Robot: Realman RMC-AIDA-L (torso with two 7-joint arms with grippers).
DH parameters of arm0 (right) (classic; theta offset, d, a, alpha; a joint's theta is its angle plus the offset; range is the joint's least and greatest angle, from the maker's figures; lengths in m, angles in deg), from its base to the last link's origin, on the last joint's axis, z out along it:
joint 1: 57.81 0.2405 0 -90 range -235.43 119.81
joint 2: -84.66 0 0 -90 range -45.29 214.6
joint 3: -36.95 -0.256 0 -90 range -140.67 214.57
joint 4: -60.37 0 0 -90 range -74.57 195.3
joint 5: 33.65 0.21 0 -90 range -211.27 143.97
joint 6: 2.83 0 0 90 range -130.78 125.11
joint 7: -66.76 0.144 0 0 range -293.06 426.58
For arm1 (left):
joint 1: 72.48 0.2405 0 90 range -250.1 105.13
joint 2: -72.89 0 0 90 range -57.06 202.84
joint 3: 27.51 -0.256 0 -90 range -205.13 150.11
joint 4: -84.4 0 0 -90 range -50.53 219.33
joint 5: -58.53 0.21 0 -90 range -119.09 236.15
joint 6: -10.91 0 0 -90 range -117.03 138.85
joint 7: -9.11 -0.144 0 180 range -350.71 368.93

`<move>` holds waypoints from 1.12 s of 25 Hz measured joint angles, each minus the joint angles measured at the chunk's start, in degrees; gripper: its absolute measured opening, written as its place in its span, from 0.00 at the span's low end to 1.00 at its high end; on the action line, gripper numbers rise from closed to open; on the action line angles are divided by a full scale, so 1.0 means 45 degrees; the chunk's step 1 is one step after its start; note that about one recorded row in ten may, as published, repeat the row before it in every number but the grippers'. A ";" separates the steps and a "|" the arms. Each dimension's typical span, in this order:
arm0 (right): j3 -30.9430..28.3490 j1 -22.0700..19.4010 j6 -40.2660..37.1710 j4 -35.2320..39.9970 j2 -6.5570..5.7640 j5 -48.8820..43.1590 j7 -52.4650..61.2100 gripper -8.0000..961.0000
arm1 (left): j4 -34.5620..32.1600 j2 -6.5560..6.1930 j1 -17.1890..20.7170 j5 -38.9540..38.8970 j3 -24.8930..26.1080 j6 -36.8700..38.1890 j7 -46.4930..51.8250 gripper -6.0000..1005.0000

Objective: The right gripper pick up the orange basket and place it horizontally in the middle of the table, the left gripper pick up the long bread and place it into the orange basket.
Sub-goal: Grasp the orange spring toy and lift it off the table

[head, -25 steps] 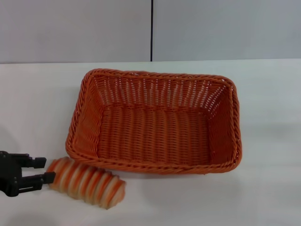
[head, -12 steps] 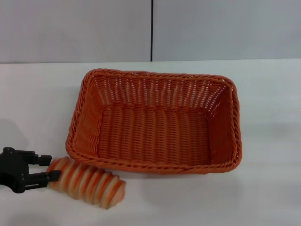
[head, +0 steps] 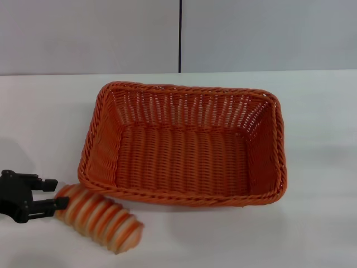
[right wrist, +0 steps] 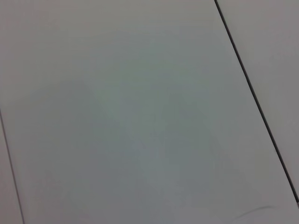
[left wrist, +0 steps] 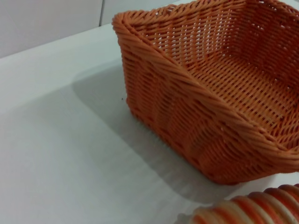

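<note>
Now the orange basket (head: 184, 144) is sitting flat and lengthwise across the middle of the table (head: 44, 111), so the first half of the job is looking done and the bread step is the one in hand. The left gripper (head: 53, 195) is reaching in low from the robot's left, its two black fingers (head: 49, 183) lying either side of the near end of the long bread (head: 97, 218) — whether they are pinching that end yet is hard to judge. The loaf is lying on the table just in front of the basket's front-left corner, angled away from the gripper, its near end almost touching the braided rim. The right gripper is not showing anywhere; its wrist camera is facing only a plain grey panel. Next, the loaf is needing a lift high enough to clear the rim, then a carry over the woven floor before release — a grip on one end is likely to let it droop.
</note>
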 joint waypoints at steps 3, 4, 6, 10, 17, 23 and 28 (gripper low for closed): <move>0.0000 0.0000 -0.0039 0.0000 0.0010 0.0000 0.0000 0.57 | -0.0039 -0.0005 -0.0016 0.0277 -0.0017 -0.0067 0.0003 0.52; 0.0000 0.0000 -0.0050 0.0001 0.0016 0.0000 0.0000 0.57 | -0.0039 -0.0005 -0.0016 0.0277 -0.0017 -0.0067 0.0003 0.52; 0.0000 0.0009 -0.0051 0.0001 0.0020 0.0000 0.0000 0.57 | -0.0065 0.0002 -0.0038 0.0438 -0.0087 -0.0146 0.0006 0.52; 0.0000 0.0037 -0.0012 0.0001 0.0019 0.0000 0.0000 0.57 | -0.0068 0.0005 -0.0042 0.0509 -0.0361 -0.0186 0.0026 0.52; 0.0000 0.0054 0.0010 0.0001 0.0019 0.0019 0.0001 0.57 | -0.0274 -0.0036 -0.0110 0.0629 -0.0532 0.0019 0.0659 0.52; 0.0000 0.0076 0.0032 0.0001 0.0018 0.0026 0.0000 0.57 | -0.0879 -0.0022 -0.0025 0.0640 -0.0853 0.0250 0.0654 0.46; 0.0000 0.0111 0.0012 0.0001 0.0022 0.0040 0.0001 0.57 | -0.0803 -0.0013 -0.0004 0.0626 -0.1665 -0.0129 0.0718 0.35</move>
